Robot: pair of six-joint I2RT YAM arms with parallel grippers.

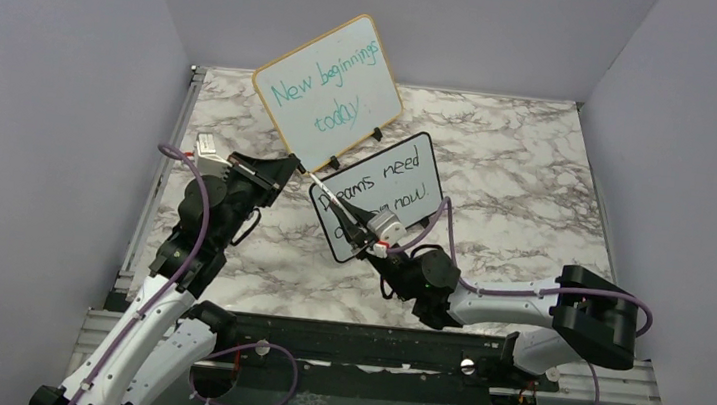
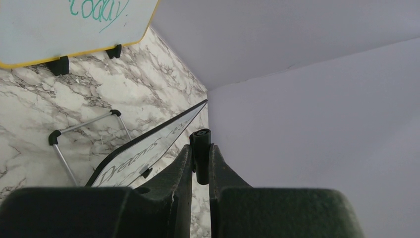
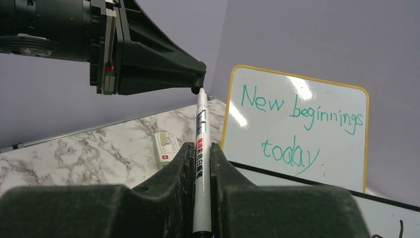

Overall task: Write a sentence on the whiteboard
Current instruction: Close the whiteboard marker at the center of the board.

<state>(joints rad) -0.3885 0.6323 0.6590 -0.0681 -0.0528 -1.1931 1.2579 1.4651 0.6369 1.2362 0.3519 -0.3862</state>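
The whiteboard (image 1: 391,191), black-framed, leans on its stand mid-table and shows edge-on in the left wrist view (image 2: 148,146). Its black sentence (image 1: 384,177) reads "Dreams need" over a second line ending "now", partly hidden by my right gripper. My right gripper (image 1: 360,225) (image 3: 200,146) is shut on a white marker (image 1: 333,196) (image 3: 200,134), held in front of the board's left part. My left gripper (image 1: 293,166) (image 2: 200,148) is shut on the marker's black cap (image 2: 200,153). The cap meets the marker's far end (image 3: 198,90); whether it is seated I cannot tell.
A larger wood-framed board (image 1: 330,84) (image 3: 297,134) with teal "New beginnings today" stands behind on black feet. A small white box (image 1: 207,146) (image 3: 166,147) lies at the table's left edge. A wire stand (image 2: 89,129) props the black-framed board. Purple walls enclose the marble table (image 1: 538,181).
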